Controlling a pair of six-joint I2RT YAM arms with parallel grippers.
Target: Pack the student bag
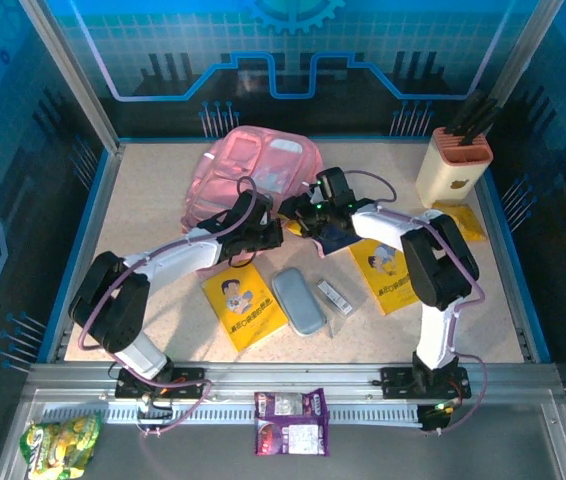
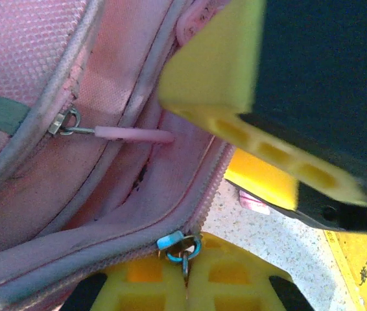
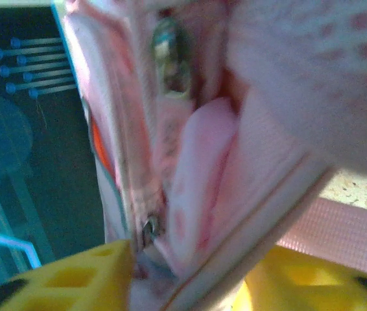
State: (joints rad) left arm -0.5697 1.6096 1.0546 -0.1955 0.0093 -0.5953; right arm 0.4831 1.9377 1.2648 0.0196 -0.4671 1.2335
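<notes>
The student bag (image 1: 253, 170), a pink backpack, lies at the back middle of the table. In the left wrist view its pink fabric (image 2: 54, 188) is close up, with a blue zip slider (image 2: 172, 241) and a metal pull ring at the bag's edge. My left gripper (image 2: 187, 262) is shut on that ring, at the bag's near right corner (image 1: 266, 233). My right gripper (image 1: 305, 215) is right beside it. Its yellow fingers (image 3: 73, 278) stand on either side of a thick fold of the bag's rim (image 3: 196, 194), which fills the gap between them.
Two yellow booklets (image 1: 243, 305) (image 1: 383, 270), a grey pencil case (image 1: 298, 300) and a small clear packet (image 1: 336, 297) lie in front of the bag. A pen holder (image 1: 453, 165) stands back right. A purple snack pack (image 1: 291, 420) and a green one (image 1: 58, 440) lie by the front rail.
</notes>
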